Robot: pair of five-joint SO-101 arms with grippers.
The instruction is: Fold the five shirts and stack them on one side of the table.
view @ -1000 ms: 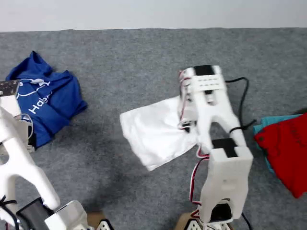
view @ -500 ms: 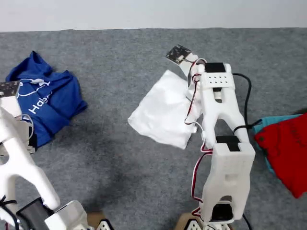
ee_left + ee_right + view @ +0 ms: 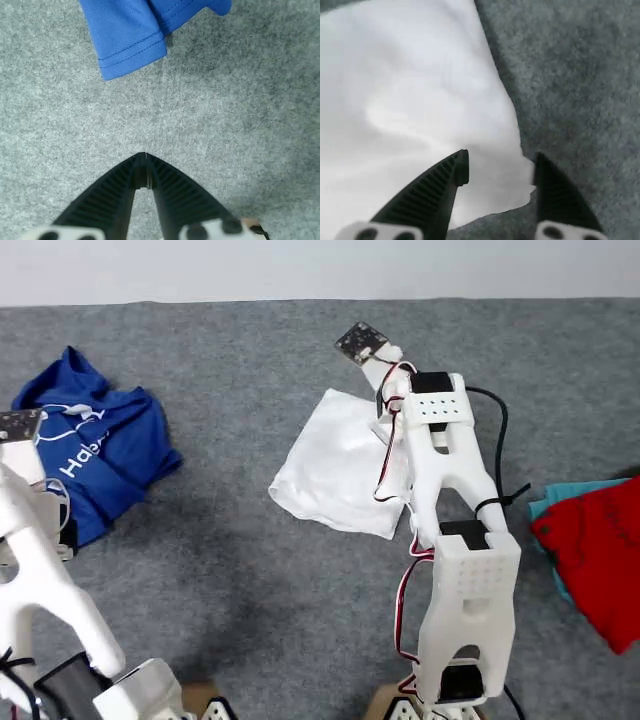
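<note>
A white shirt lies folded over near the table's middle; in the right wrist view the white shirt spreads under my right gripper, which is open, its black fingers straddling the cloth's edge. In the high view the right arm stretches over the shirt's right side. A crumpled blue shirt rests at the far left. My left gripper hangs shut over bare carpet, with the blue shirt's sleeve just beyond it. A red shirt lies on a teal shirt at the right edge.
Grey carpet covers the table. The left arm's white body stands at the lower left. A white wall borders the far edge of the table.
The right arm swung away from the camera, dragging the folded white shirt along and turning it. The shirt now lies farther back and at a new angle, and the gripper stands open above it. The left arm stayed still.
</note>
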